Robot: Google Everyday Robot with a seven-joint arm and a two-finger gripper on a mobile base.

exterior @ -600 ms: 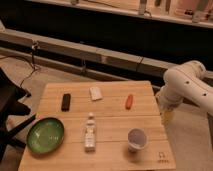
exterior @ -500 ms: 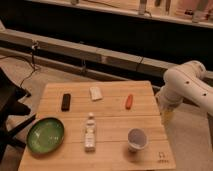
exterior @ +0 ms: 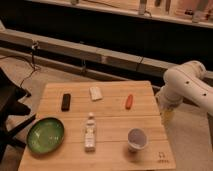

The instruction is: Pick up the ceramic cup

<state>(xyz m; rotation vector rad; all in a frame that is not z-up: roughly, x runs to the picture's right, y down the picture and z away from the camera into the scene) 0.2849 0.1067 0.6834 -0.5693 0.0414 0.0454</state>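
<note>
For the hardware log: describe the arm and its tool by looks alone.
The arm is glossy white, built of fat rounded segments; small dark dots and a thin line show. Its tool is pale yellowish and narrower, beside the edge of the wooden table.

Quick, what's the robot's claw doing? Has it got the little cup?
Gripper: cannot be told whether open or closed. It hangs by the right edge of the table, apart from the ceramic cup, not holding it.

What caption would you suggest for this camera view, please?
The gripper hangs beside the wooden table's right edge, apart from the ceramic cup standing near its front-right corner.
</note>
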